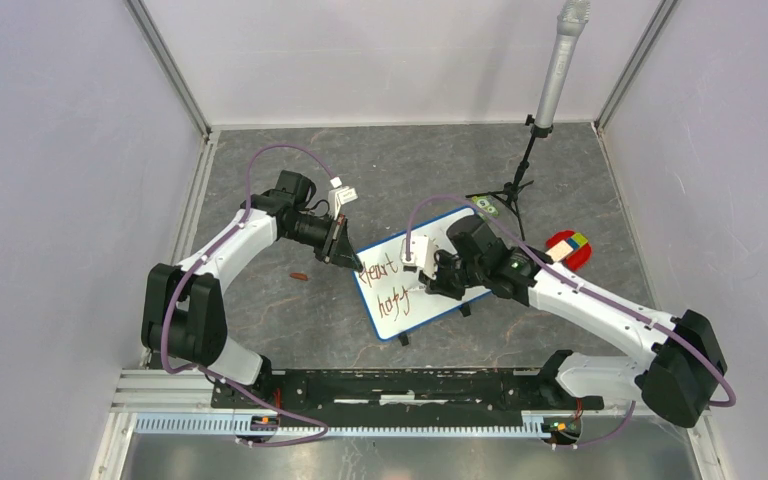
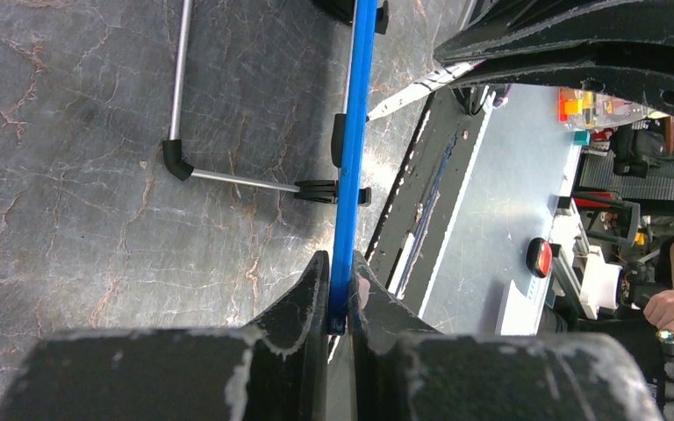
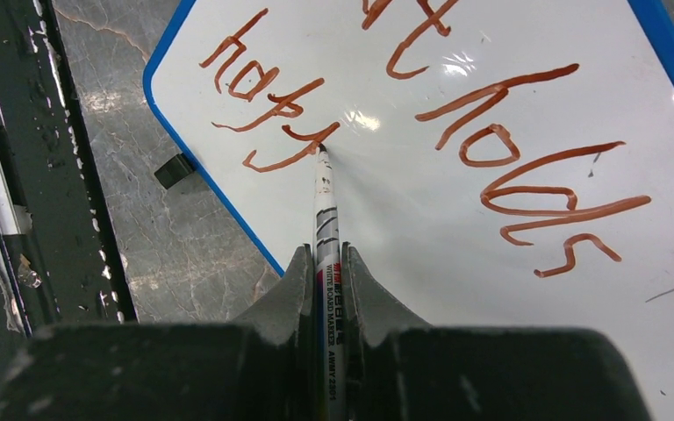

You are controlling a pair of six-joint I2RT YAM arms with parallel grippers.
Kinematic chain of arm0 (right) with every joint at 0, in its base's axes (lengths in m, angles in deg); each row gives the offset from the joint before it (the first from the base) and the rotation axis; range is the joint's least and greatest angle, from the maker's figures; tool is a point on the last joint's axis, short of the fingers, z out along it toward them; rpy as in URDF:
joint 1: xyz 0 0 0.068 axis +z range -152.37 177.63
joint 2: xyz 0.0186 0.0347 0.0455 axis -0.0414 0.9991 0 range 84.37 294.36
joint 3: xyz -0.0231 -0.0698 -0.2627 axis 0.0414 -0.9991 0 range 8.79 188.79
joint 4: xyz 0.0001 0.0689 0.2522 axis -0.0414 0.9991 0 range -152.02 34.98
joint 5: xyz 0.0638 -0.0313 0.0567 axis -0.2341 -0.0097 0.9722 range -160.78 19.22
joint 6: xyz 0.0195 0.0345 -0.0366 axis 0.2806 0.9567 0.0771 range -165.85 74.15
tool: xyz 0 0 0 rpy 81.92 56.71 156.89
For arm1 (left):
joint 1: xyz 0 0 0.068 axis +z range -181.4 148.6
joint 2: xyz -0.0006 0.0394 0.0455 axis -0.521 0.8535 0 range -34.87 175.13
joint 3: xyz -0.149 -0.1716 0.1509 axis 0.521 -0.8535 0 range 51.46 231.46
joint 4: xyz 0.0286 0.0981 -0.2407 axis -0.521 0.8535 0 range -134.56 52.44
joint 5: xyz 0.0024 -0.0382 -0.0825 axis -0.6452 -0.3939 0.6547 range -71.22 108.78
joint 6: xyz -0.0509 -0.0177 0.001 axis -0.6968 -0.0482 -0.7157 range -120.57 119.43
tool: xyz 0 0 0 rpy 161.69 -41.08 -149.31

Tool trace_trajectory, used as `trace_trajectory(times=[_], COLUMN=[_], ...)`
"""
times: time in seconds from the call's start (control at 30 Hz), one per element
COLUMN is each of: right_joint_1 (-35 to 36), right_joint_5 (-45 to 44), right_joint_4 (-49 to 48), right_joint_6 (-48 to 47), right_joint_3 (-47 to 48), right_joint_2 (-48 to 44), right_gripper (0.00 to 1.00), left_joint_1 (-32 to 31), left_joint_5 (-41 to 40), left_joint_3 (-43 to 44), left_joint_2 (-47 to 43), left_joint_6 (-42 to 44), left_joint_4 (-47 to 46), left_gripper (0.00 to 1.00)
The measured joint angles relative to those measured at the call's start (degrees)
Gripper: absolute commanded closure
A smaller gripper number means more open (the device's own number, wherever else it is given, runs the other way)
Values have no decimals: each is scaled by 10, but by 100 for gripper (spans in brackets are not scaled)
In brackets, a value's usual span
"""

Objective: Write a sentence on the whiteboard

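Left gripper (image 2: 340, 274) clamped on whiteboard (image 2: 351, 132) frame edge. Right gripper (image 3: 325, 263) pinching whiteboard marker (image 3: 326, 197); tip just ahead of its fingers, touching board at the sentence (image 3: 491, 91), end of lower line.

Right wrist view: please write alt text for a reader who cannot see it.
The right gripper grips a marker, its tip at the last stroke of "happy" on the blue-framed whiteboard. The reddish-brown sentence also shows "holds".
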Motion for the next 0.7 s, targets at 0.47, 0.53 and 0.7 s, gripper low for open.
trace_trajectory(times=[0.47,0.53,0.7], right_joint_1=[-20,-18,-8], right_joint_5=[16,18,20], right_joint_4=[5,6,5], right_joint_6=[-9,-10,-10], right_joint_3=[-12,-17,-23], right_joint_2=[-10,-10,-10], right_gripper=[100,100,100], left_joint_1=[0,0,0], left_joint_5=[0,-1,-1], left_joint_3=[1,1,2], left_joint_2=[0,0,0], left_joint_6=[0,0,0], left_joint_4=[0,0,1], left_gripper=[98,98,98])
